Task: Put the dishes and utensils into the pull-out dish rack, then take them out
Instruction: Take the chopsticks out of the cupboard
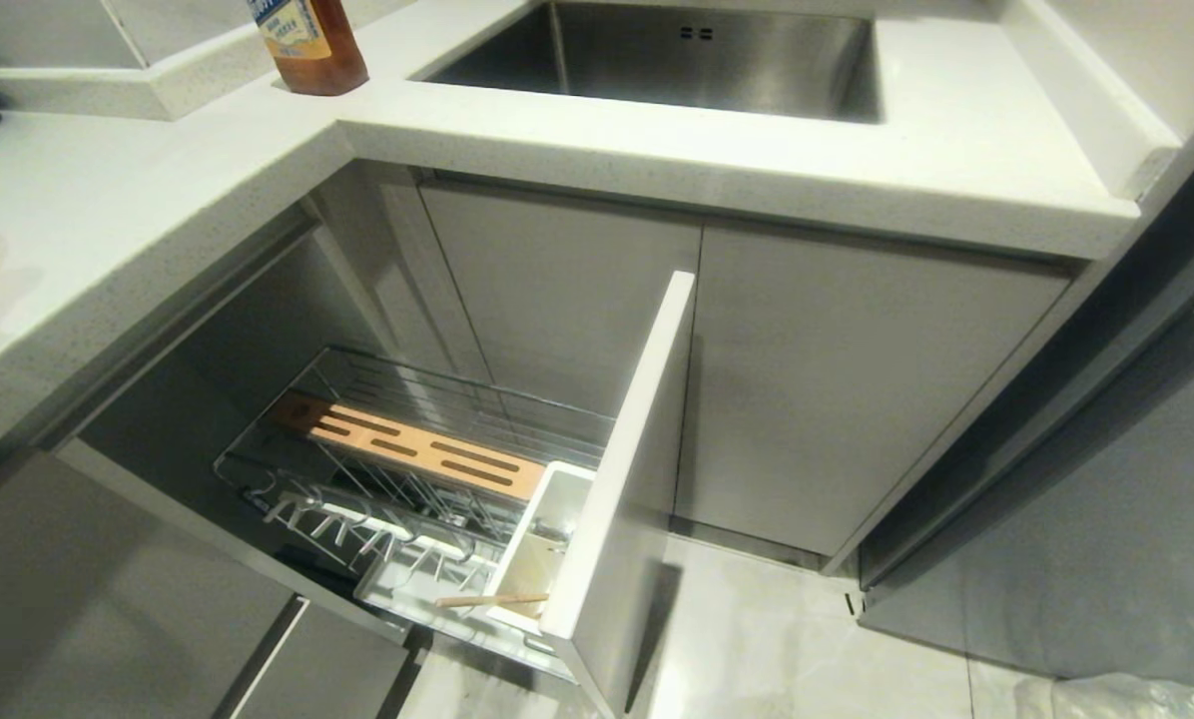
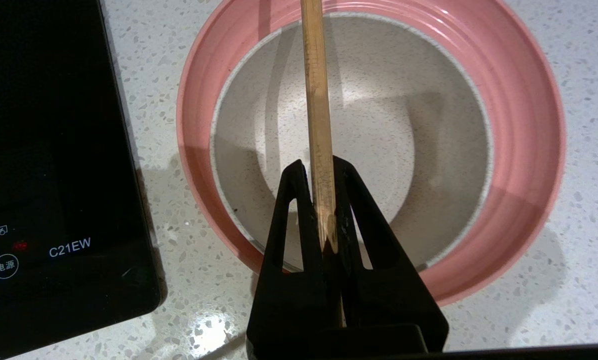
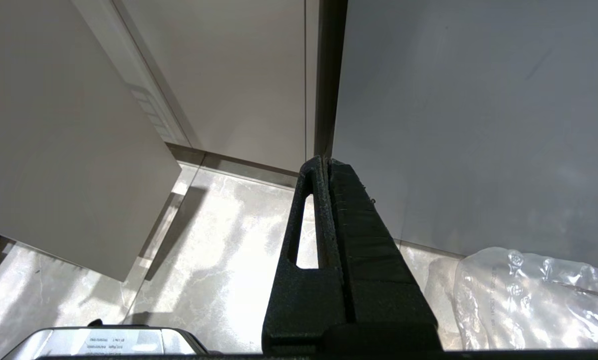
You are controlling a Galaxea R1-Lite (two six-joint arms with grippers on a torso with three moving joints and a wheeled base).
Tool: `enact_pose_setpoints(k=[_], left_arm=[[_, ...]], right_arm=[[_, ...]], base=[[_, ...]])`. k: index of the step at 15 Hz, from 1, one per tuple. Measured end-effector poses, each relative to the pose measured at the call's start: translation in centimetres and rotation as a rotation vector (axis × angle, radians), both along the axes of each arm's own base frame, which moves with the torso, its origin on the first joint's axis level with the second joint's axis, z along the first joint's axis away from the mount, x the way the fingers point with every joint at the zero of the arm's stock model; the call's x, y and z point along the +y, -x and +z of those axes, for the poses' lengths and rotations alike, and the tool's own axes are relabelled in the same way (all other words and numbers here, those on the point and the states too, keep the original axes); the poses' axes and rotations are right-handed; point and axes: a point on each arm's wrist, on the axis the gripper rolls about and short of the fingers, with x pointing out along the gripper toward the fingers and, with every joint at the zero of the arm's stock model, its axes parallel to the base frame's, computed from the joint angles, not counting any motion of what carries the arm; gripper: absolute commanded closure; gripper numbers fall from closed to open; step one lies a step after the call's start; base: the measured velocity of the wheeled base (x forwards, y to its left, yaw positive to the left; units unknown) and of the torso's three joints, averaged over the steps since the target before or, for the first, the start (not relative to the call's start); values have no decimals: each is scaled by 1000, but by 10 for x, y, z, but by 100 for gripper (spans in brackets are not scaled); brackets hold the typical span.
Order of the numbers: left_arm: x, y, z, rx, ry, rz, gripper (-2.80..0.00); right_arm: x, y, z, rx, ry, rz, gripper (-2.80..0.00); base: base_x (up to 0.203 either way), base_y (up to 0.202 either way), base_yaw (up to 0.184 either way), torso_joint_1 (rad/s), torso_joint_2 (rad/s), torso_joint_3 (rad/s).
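**A:** Where do you stand? Your left gripper [image 2: 324, 200] is clamped tight on one chopstick [image 2: 316, 110], hanging over the cream bowl [image 2: 379, 125] that sits in the pink plate [image 2: 529, 125] on the surface [image 2: 579, 310], beside the black cooktop [image 2: 54, 150].

**B:** So you're loading utensils?

**A:** No, unloading, I'd judge. The pull-out dish rack [image 1: 397, 399] stands open, and another chopstick [image 1: 492, 600] still lies across its white caddy [image 1: 542, 539]. Next you release this one into the bowl. Your right gripper [image 3: 327, 167] is pressed shut, empty, parked low by the cabinet doors [image 3: 229, 75].
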Motion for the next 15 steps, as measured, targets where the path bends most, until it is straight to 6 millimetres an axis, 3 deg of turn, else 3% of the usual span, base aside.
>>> enact_pose_setpoints(k=[12, 13, 15], left_arm=[[6, -3, -9, 21, 40, -16, 0], [6, -3, -9, 22, 41, -16, -280], [6, -3, -9, 22, 41, -16, -280]], right_arm=[[0, 0, 0, 0, 0, 0, 0], [0, 0, 0, 0, 0, 0, 0], [0, 0, 0, 0, 0, 0, 0]], base=[[0, 0, 0, 0, 0, 0], [0, 0, 0, 0, 0, 0], [0, 0, 0, 0, 0, 0]])
